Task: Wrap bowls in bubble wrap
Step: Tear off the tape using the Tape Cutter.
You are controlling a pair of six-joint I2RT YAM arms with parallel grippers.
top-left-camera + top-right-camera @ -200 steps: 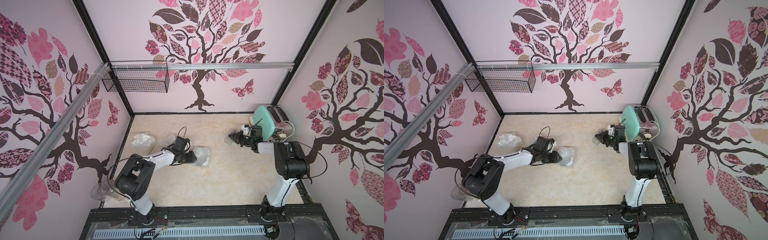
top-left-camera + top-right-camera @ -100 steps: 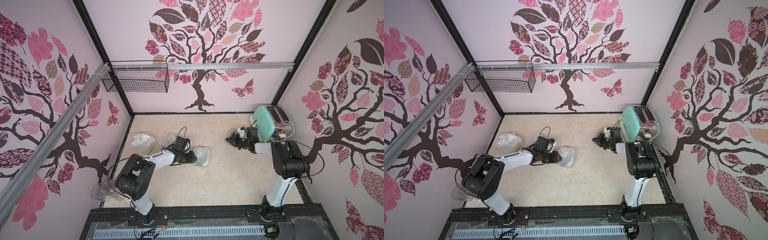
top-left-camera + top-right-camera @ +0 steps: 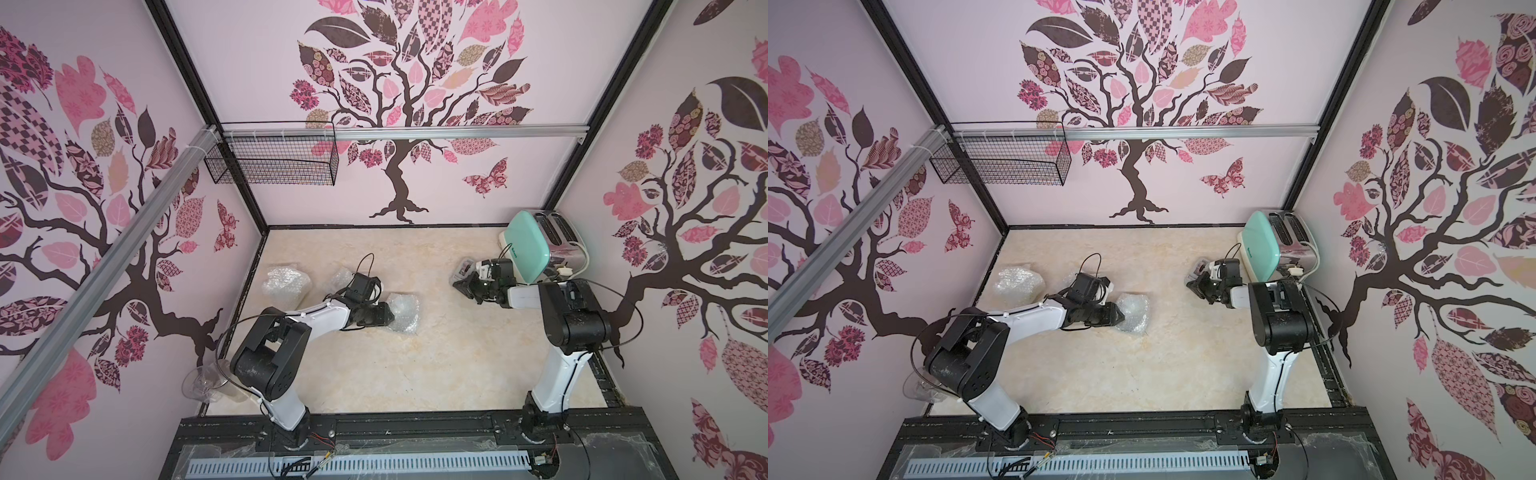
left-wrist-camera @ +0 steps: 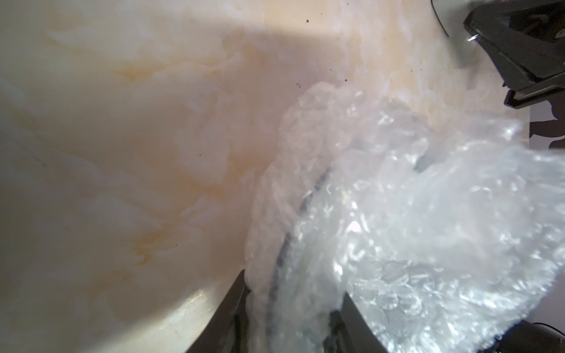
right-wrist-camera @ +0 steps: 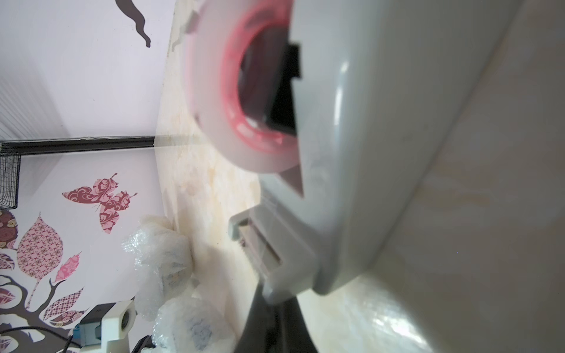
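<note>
Near the middle of the table, my left gripper [image 3: 390,314] [image 3: 1120,318] is shut on a bowl wrapped in bubble wrap [image 3: 402,311] [image 3: 1134,312]. In the left wrist view the fingers [image 4: 235,293] clamp the whitish bubble wrap [image 4: 397,214], and the bowl's dark rim [image 4: 286,244] shows through it. Two more wrapped bundles [image 3: 286,282] [image 3: 343,275] lie by the left wall. My right gripper [image 3: 459,284] [image 5: 275,301] is shut on the cutter end of a grey tape dispenser [image 5: 351,152] [image 3: 465,268], next to the toaster.
A mint toaster [image 3: 528,249] stands at the back right corner, close behind my right wrist. A black wire basket [image 3: 274,160] hangs on the back wall. A clear glass [image 3: 203,382] lies at the front left corner.
My right gripper has come down a little with the tape dispenser. The left arm and its wrapped bowl have not moved.
</note>
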